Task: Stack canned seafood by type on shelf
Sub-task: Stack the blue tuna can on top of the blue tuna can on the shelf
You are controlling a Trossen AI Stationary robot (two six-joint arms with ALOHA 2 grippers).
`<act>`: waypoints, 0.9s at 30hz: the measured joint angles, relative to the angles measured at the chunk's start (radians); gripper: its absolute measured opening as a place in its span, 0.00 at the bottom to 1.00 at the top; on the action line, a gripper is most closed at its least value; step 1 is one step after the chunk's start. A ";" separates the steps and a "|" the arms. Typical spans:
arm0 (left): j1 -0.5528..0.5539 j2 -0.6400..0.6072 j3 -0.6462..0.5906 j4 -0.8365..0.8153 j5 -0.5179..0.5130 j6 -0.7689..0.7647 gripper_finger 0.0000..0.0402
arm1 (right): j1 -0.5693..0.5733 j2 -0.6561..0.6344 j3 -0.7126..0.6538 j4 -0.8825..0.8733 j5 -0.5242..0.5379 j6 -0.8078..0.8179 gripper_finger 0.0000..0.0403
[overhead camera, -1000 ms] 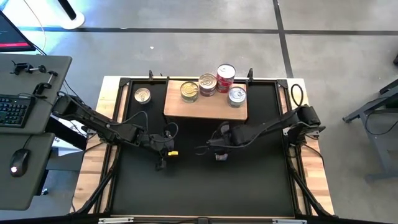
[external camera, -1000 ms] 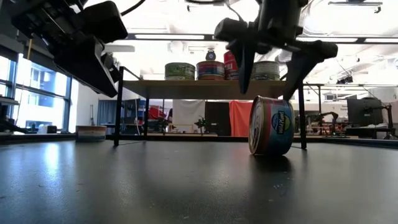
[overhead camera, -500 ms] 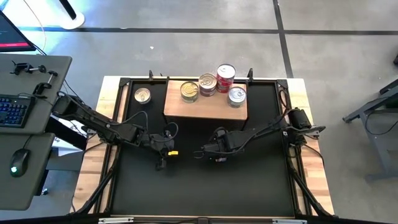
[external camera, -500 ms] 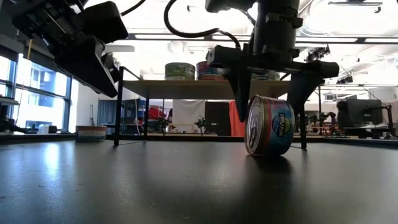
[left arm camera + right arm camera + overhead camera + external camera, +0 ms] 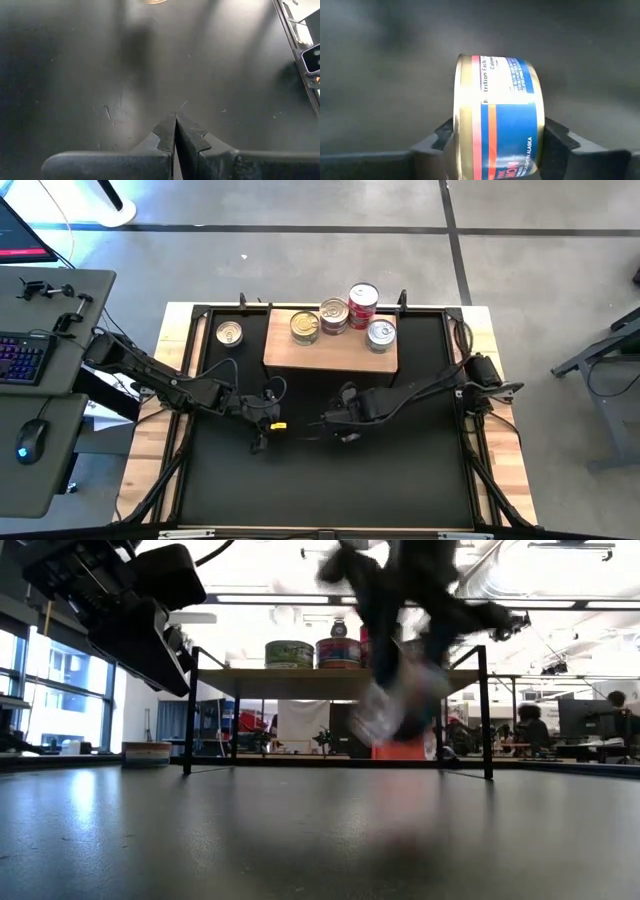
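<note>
in front of the shelf [image 5: 330,352], the right tool [image 5: 344,430] pinches a blue-labelled can [image 5: 496,117] on its edge above the surface [image 5: 300,490]; the left tool [image 5: 175,131] hangs pressed together nearby.

Shiny tins, pale wood, matt black mat

The tin [image 5: 495,117] has a glossy printed paper label and bright metal rim; the shelf [image 5: 330,352] is light bare wood; the mat [image 5: 75,75] looks matt, faintly scuffed; the left pincer [image 5: 175,132] is dull black plastic.
</note>
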 joint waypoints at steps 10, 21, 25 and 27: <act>0.001 0.000 0.000 0.006 -0.014 -0.005 0.00 | -0.126 -0.014 0.500 0.070 0.270 -0.501 0.42; -0.004 0.000 0.000 0.061 -0.015 -0.131 0.00 | -0.425 -0.014 0.712 -0.038 0.432 -0.524 0.42; -0.008 0.000 0.000 0.062 -0.015 -0.159 0.00 | -0.444 -0.014 0.664 -0.029 0.445 -0.471 0.42; -0.008 0.000 0.000 0.063 -0.015 -0.160 0.00 | -0.445 -0.013 0.622 -0.050 0.443 -0.448 0.42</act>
